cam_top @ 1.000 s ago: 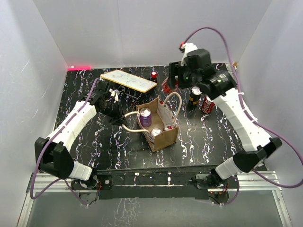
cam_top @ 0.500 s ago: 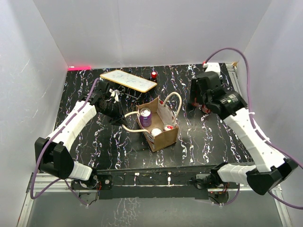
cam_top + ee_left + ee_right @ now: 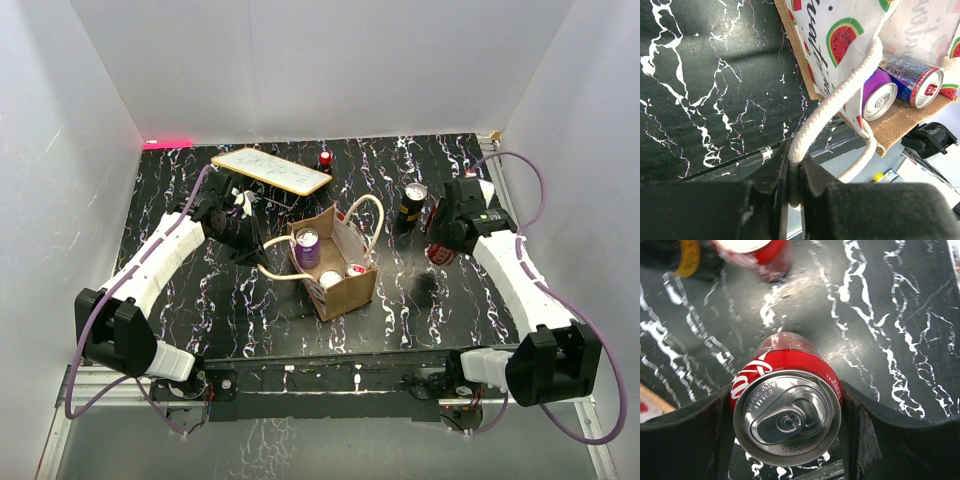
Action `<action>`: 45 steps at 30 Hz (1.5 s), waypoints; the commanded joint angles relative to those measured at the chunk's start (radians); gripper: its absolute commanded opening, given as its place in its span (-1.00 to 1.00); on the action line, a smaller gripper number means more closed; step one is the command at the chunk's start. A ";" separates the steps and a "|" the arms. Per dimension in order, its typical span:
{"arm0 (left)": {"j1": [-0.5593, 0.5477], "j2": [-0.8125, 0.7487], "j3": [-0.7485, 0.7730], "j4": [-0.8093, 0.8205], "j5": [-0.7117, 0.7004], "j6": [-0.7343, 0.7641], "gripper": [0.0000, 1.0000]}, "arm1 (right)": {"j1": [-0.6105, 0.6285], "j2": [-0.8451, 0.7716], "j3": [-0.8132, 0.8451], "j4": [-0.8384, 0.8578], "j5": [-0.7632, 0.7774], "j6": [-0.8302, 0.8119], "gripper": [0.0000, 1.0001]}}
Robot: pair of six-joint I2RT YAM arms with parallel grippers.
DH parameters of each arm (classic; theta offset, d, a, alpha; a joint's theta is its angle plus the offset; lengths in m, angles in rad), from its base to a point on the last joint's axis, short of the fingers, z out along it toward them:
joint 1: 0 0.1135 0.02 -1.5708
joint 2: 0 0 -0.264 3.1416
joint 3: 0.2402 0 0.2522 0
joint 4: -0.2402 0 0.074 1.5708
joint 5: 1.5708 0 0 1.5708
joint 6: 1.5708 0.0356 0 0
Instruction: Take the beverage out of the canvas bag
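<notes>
Red Coca-Cola can (image 3: 786, 390), lid stamped "PLEASE DON'T LITTER": clamped between right gripper (image 3: 447, 238) fingers, right of bag (image 3: 345, 285). Bag: watermelon print, cursive lettering unreadable; holds purple can (image 3: 307, 246) plus 2 more. Left gripper (image 3: 795, 176) pinches its rope handle (image 3: 850, 82). Black-yellow can (image 3: 411, 205) right of bag. Black marble table (image 3: 200, 300), white walls (image 3: 300, 70).

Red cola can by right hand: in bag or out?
Out: the right hand grips the red cola can, well right of the canvas bag.
</notes>
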 commanded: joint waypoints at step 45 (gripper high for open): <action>-0.041 0.078 0.090 -0.018 0.009 0.073 -1.00 | -0.308 0.260 0.097 0.327 -0.020 -0.171 0.81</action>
